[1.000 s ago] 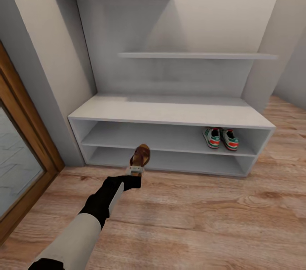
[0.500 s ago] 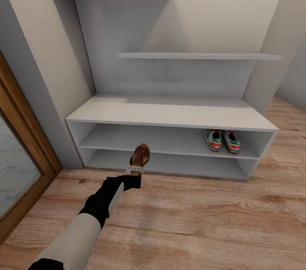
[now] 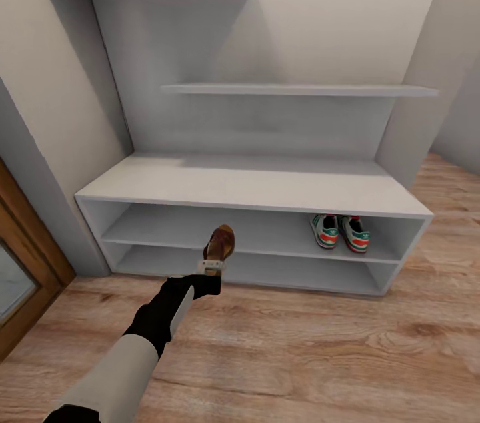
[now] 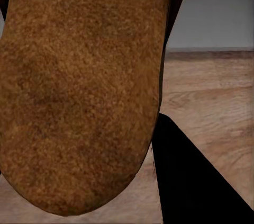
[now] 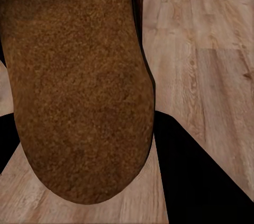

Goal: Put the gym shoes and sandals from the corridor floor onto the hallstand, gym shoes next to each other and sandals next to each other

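Floor (image 3: 320, 356): wood planks across the lower frame; no shoes visible on it.
Left gripper (image 3: 212, 268): lower centre, clamped on a sandal (image 3: 220, 243) by the heel, toe pointing at the rack, probably ready to slide in.
Right gripper: closed on a second sandal (image 5: 79, 86), close against its wrist camera above the floor.
Rack (image 3: 253, 183): centre, beyond the sandal.
Gym shoes (image 3: 339, 232): centre right, side by side on the rack's upper tier, leaving the left free.

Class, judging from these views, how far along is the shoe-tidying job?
Done: both gym shoes sit side by side on the hallstand's middle shelf. In hand: the left gripper holds one sandal before the shelves; the right wrist view shows a second sandal held over the floor. Left: shelving both sandals together.
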You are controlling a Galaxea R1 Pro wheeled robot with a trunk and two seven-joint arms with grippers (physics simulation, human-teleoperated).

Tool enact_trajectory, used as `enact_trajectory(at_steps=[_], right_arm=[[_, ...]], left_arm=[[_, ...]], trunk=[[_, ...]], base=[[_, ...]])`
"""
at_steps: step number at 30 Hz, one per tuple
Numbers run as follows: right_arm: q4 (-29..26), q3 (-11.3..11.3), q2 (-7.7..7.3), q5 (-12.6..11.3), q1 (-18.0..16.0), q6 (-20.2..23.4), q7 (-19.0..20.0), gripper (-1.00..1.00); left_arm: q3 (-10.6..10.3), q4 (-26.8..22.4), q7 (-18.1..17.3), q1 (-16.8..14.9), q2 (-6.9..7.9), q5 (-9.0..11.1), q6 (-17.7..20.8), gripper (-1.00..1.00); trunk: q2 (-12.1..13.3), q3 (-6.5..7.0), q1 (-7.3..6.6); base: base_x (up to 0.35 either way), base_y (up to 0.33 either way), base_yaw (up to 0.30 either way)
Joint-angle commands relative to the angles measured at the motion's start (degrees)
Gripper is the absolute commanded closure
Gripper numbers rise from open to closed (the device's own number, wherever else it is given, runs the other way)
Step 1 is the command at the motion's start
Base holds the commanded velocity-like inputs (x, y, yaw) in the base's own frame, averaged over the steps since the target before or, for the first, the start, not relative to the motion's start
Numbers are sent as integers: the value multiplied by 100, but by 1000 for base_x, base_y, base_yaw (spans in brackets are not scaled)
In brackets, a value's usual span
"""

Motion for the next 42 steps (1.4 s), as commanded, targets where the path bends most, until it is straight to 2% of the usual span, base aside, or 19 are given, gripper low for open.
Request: enact_trajectory(at_steps=[1, 9, 20, 32, 42], right_arm=[[-4, -4, -1, 12, -6, 25, 11, 100], [-4, -4, 1, 13, -6, 26, 11, 100], [-4, -4, 1, 13, -6, 28, 11, 100], [-4, -4, 3, 13, -6, 28, 10, 100], [-3, -4, 4, 13, -6, 28, 6, 100]], left_arm=[[0, -9, -18, -2, 0, 12, 34, 100], [0, -17, -18, -2, 1, 8, 38, 100], [3, -18, -18, -2, 13, 7, 39, 100], [5, -18, -18, -2, 18, 8, 30, 100], [8, -18, -18, -2, 18, 5, 30, 100]], trunk=[[-2, -6, 1], [-2, -6, 1], [-17, -297, 29], [-17, -302, 29], [-17, -302, 29]], base=[[153, -113, 0], [45, -33, 0], [1, -1, 0], [13, 0, 0], [271, -90, 0]])
